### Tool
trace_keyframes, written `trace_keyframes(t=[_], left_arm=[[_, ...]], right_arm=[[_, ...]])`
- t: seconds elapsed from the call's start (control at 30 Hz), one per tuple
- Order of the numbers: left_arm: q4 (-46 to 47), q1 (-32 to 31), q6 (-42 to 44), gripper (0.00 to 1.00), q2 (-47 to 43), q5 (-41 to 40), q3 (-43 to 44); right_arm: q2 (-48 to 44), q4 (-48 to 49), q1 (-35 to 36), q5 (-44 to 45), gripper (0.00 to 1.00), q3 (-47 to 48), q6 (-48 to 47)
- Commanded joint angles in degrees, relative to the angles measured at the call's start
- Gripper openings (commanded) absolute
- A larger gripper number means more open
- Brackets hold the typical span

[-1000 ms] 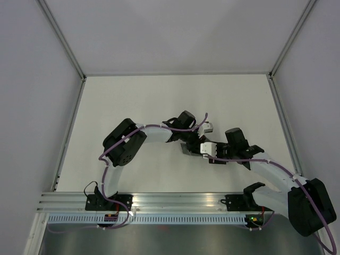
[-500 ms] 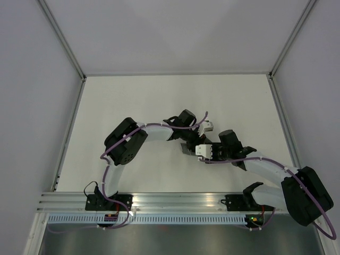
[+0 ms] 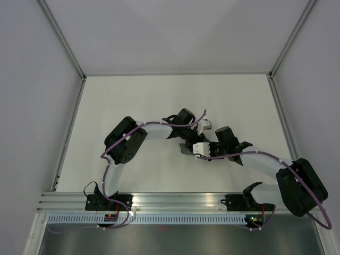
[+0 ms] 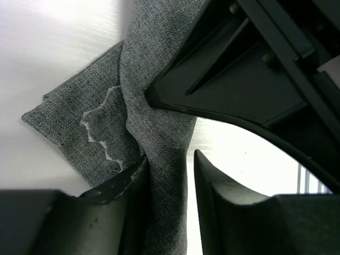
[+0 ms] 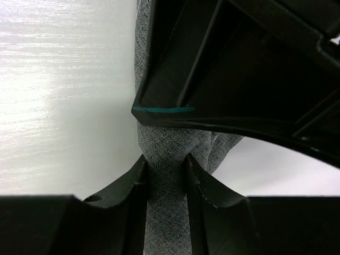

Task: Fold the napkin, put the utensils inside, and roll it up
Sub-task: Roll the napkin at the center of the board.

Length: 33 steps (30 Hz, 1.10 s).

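The dark grey napkin (image 3: 184, 150) is rolled into a narrow bundle at the middle of the table, mostly hidden under both grippers. In the left wrist view the napkin (image 4: 154, 122) runs between the fingers of my left gripper (image 4: 170, 159). It lies against the left finger, with a bright gap to the right finger, so the jaws stand slightly open around it. A flat corner with wavy light stitching sticks out to the left. My right gripper (image 5: 164, 162) is shut on the napkin roll (image 5: 166, 180), both fingers pressing it. The fork is hidden.
The two grippers, left (image 3: 187, 139) and right (image 3: 194, 150), meet almost touching at the table's centre. Each wrist view is crowded by the other gripper's black body. The white table (image 3: 133, 101) has grey walls at the back and sides, and a metal rail (image 3: 175, 201) runs along the near edge.
My right gripper has closed its jaws on the napkin. The left gripper has hardly moved.
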Motion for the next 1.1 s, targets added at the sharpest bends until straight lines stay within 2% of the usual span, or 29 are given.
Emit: trace_keyframes(t=[0.0, 0.27, 0.33, 0.6, 0.73, 0.87, 0.97, 1.07], left_arm=[[-11.1, 1.3, -2.3, 0.44, 3.6, -5.4, -3.3], [-6.0, 4.6, -7.3, 0.52, -1.3, -7.2, -5.5], [-3.9, 5.2, -8.7, 0.61, -2.7, -8.3, -6.7], [3.0, 8.1, -16.8, 0.67, -7.8, -13.1, -11.0], [6.1, 9.3, -22.9, 0.65, -11.9, -23.7, -14.1], [15.6, 10.7, -27.6, 0.66, -19.2, -32.8, -20.5], [23.2, 10.5, -28.3, 0.67, -26.5, -39.2, -25.9], [28.2, 9.6, -25.1, 0.68, -30.3, -41.8, -29.6]], right_arm=[[3.9, -9.3, 0.1, 1.2, 0.21, 1.3, -0.8], [9.7, -17.7, -1.2, -2.2, 0.18, 8.6, -0.7], [11.2, -19.9, -1.7, -3.5, 0.18, 9.8, -0.9], [16.8, -28.9, -5.8, -8.6, 0.16, 17.5, -3.6], [21.5, -34.1, -8.8, -11.6, 0.16, 22.2, -5.8], [26.4, -39.5, -10.9, -13.6, 0.16, 28.7, -8.5], [31.1, -44.2, -11.6, -14.8, 0.16, 33.4, -9.9], [36.7, -49.5, -11.9, -15.7, 0.16, 39.0, -11.7]])
